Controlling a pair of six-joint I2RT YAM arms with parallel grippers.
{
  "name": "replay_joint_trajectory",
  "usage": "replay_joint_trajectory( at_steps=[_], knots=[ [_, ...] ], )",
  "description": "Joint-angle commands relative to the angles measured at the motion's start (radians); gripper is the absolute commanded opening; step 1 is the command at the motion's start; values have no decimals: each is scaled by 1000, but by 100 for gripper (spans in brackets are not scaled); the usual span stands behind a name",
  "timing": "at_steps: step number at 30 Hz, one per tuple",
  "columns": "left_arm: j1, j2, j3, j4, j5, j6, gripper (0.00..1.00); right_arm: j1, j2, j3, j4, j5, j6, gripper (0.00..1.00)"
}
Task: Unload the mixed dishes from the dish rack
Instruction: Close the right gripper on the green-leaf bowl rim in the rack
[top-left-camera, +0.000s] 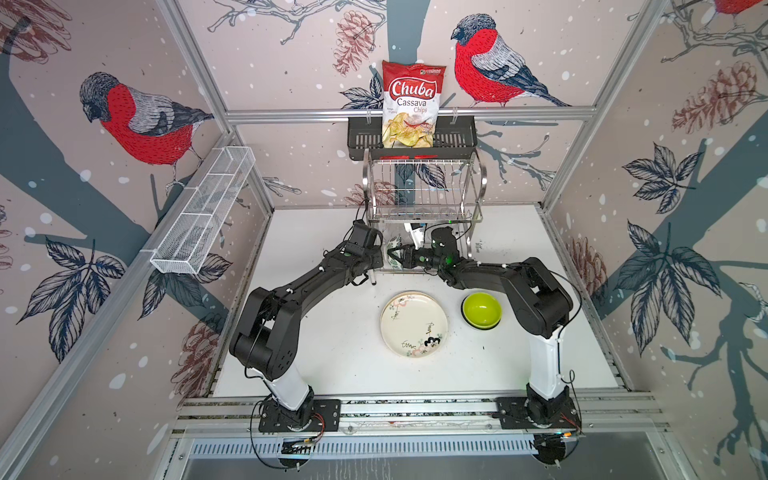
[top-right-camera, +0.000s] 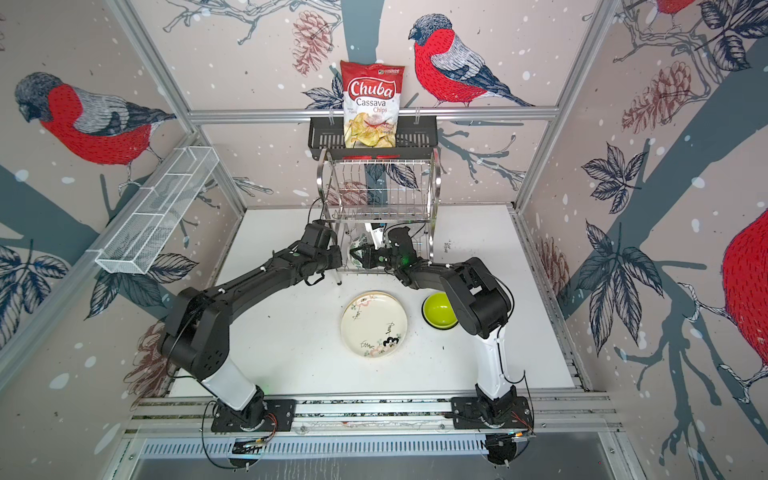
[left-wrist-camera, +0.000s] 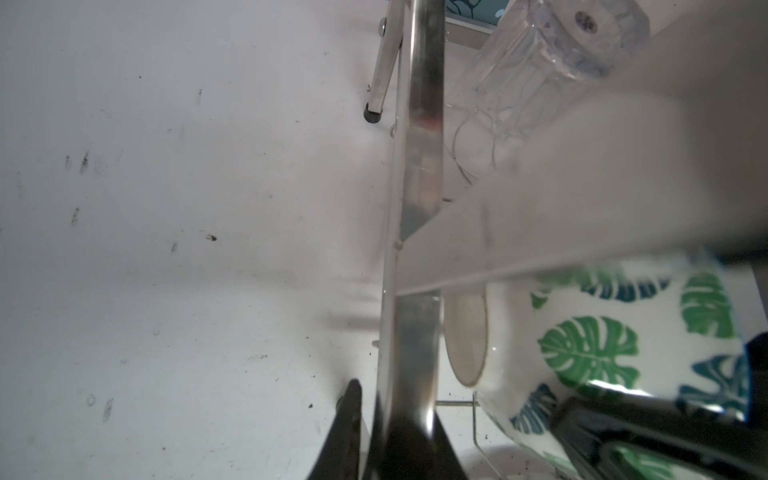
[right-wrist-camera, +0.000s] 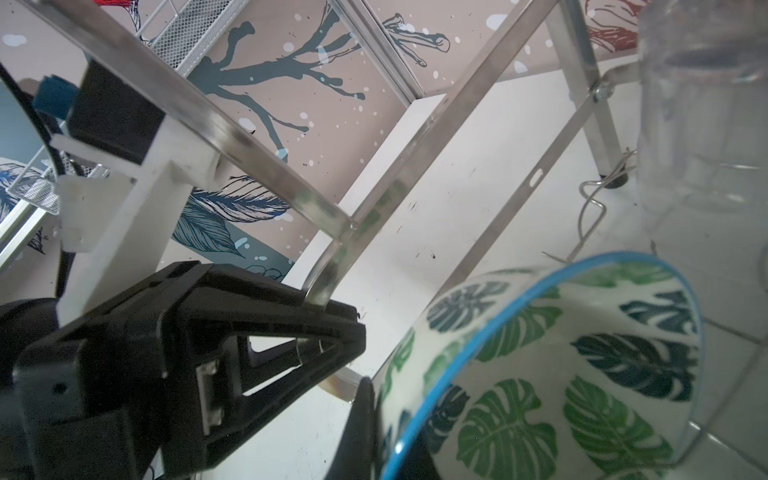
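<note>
The chrome dish rack (top-left-camera: 424, 187) (top-right-camera: 378, 187) stands at the back of the white table. On its lower tier lies a green-leaf bowl (top-left-camera: 392, 249) (left-wrist-camera: 602, 353) (right-wrist-camera: 561, 374), tipped on its side. My right gripper (top-left-camera: 397, 255) (right-wrist-camera: 386, 436) is shut on the bowl's blue rim, one finger outside and one inside. My left gripper (top-left-camera: 376, 262) (left-wrist-camera: 395, 415) is shut on the rack's chrome side strip (left-wrist-camera: 419, 145). A clear glass tumbler (left-wrist-camera: 540, 62) (right-wrist-camera: 698, 104) stands beside the bowl. The cream floral plate (top-left-camera: 414, 324) (top-right-camera: 376, 324) and the lime green bowl (top-left-camera: 482, 309) (top-right-camera: 438, 309) sit on the table.
A red-and-white chips bag (top-left-camera: 411, 104) stands in a black slotted basket (top-left-camera: 361, 141) hung just above the rack. A long white mesh tray (top-left-camera: 203, 212) is fixed to the left wall. Both arms meet at the rack's front left corner.
</note>
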Motion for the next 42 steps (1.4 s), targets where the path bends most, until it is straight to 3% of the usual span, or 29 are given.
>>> replay_joint_trajectory(
  at_steps=[1,28,36,42],
  knots=[
    [1,-22,-2,-27,-5,-17,10,-16,14,-20,51,17,66,0],
    [1,-3,-7,-18,56,-35,10,-82,71,-114,739,-245,563,0],
    [0,-29,-16,-5,77,-45,10,-77,25,-146,724,-245,550,0],
    [-17,-50,-28,4,68,-55,14,-48,-34,-167,575,-226,439,0]
  ],
)
